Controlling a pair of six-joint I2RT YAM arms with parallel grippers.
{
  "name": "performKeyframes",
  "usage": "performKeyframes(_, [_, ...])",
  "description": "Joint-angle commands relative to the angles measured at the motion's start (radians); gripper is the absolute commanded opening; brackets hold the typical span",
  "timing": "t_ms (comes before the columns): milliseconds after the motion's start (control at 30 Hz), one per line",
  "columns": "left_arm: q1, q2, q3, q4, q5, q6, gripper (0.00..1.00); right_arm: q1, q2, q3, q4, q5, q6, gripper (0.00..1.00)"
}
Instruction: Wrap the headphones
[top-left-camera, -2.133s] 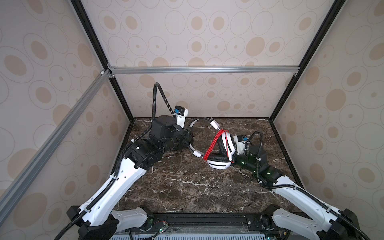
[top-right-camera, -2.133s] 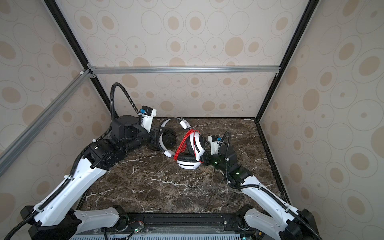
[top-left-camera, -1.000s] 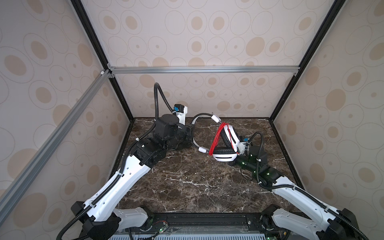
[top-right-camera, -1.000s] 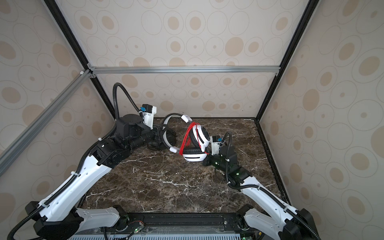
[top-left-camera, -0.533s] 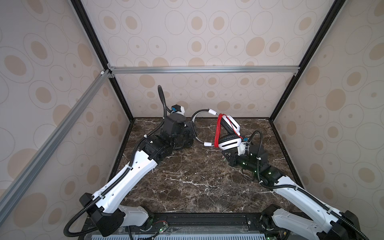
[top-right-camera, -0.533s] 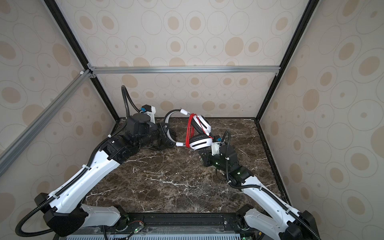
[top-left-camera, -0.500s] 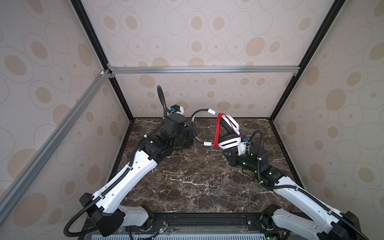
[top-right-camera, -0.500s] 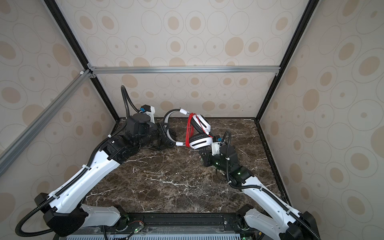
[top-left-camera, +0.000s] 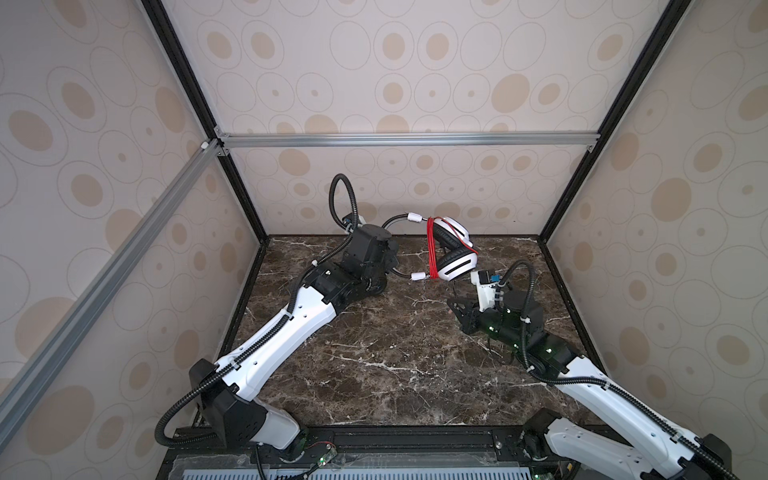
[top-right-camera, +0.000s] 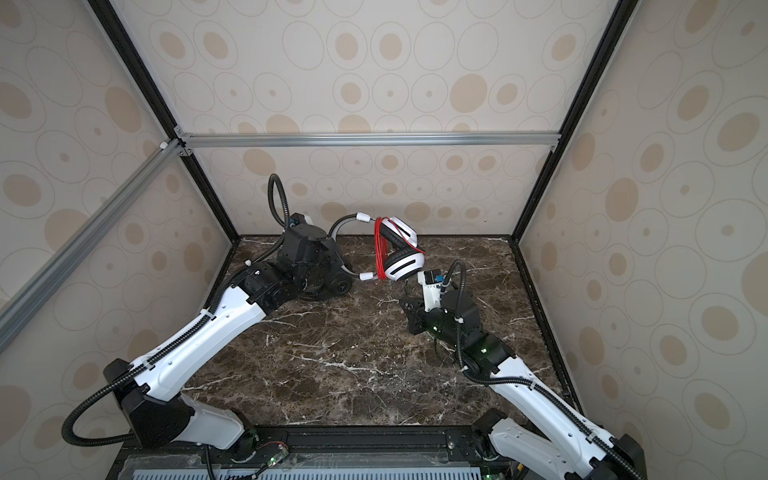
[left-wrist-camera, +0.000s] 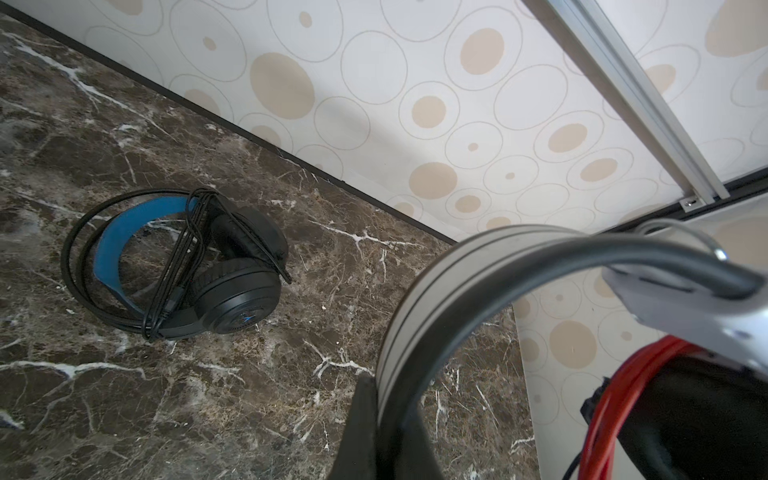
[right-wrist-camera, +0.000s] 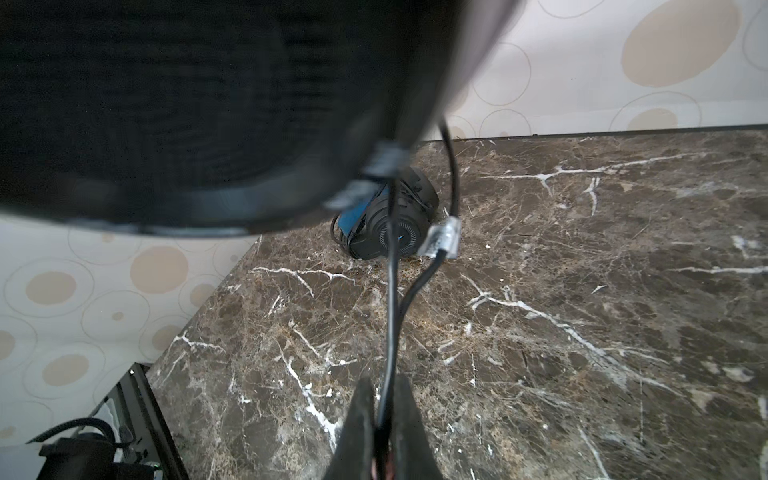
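The white headphones (top-left-camera: 457, 264) (top-right-camera: 405, 266) hang above the back of the table, their red cord (top-left-camera: 432, 249) (top-right-camera: 380, 249) wound in loops across the headband ends. My left gripper (left-wrist-camera: 388, 399) (top-left-camera: 392, 259) is shut on the grey headband (left-wrist-camera: 436, 282). My right gripper (right-wrist-camera: 384, 386) (top-left-camera: 457, 307) sits lower and nearer the front, shut on a thin black stretch of cord (right-wrist-camera: 390, 311) hanging from the blurred ear cup (right-wrist-camera: 187, 104). The black headphones (left-wrist-camera: 232, 291) (right-wrist-camera: 386, 232) lie flat on the table with their cord wrapped around them, mostly hidden under the left arm in both top views.
The dark marble table (top-left-camera: 395, 365) is boxed in by patterned walls (top-left-camera: 415, 195) at the back and sides. A bit of clear tape (right-wrist-camera: 442, 239) sits on the hanging cord. An aluminium bar (top-left-camera: 407, 139) crosses above the back.
The left arm has stretched toward the back and lifted the white headphones up and back. The right gripper kept its hold on the cord and now sits below the ear cup.
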Motion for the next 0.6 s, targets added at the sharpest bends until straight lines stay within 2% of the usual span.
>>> performKeyframes(0, [0.010, -0.003, 0.110, 0.179, -0.127, -0.129, 0.00, 0.071, 0.008, 0.049, -0.130, 0.067, -0.095, 0.04])
performKeyframes(300, [0.008, 0.024, 0.090, 0.154, -0.181, -0.085, 0.00, 0.192, 0.044, 0.211, -0.258, 0.143, -0.222, 0.03])
performKeyframes(400, [0.008, 0.016, 0.066, 0.131, -0.206, -0.043, 0.00, 0.212, 0.085, 0.306, -0.361, 0.182, -0.266, 0.03])
performKeyframes(567, [-0.011, -0.007, 0.020, 0.074, -0.254, 0.032, 0.00, 0.222, 0.151, 0.455, -0.478, 0.158, -0.311, 0.02])
